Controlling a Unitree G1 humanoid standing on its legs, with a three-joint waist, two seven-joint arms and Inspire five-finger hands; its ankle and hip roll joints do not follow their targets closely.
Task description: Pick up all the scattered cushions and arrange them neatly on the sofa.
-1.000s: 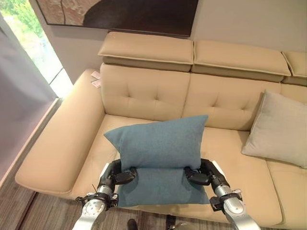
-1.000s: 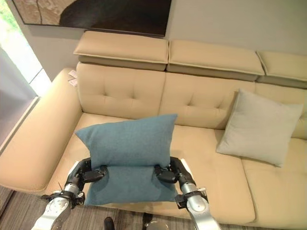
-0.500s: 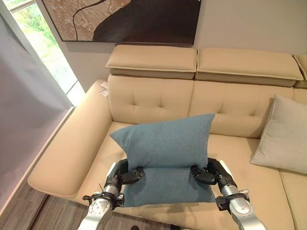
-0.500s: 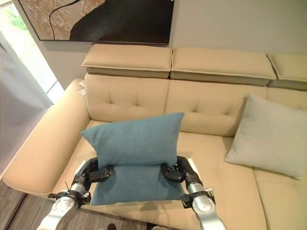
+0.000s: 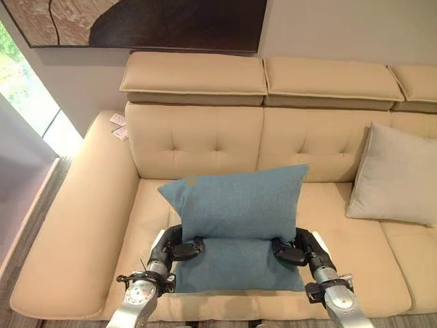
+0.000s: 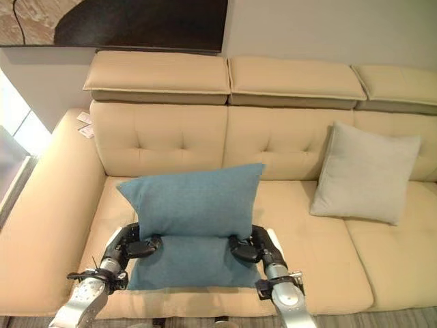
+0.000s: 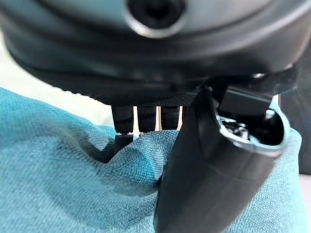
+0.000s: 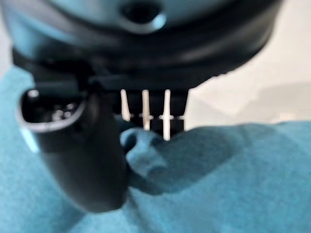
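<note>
I hold a blue cushion [image 5: 235,205] upright over the front of the beige sofa's seat [image 5: 355,253], between both hands. My left hand [image 5: 171,251] pinches its left side and my right hand [image 5: 295,251] pinches its right side, so the fabric creases across the middle. In the left wrist view the thumb [image 7: 214,170] and fingers [image 7: 141,119] press into the blue cushion's cloth [image 7: 58,184]. The right wrist view has the thumb [image 8: 87,160] squeezing a fold of the blue cushion [image 8: 218,179]. A grey cushion [image 5: 392,178] leans against the sofa's backrest at the right.
The sofa's wide left armrest [image 5: 75,219] has small pink-white tags [image 5: 119,126] at its far end. Tufted backrest [image 5: 205,140] and headrests [image 5: 198,72] run behind the seat. A dark painting [image 5: 136,20] hangs on the wall above. A bright window [image 5: 31,102] is at the left.
The camera has shifted, so the sofa sits more centred and the floor has mostly dropped out of sight. Both hands keep the same grip on the blue cushion, now further over the seat.
</note>
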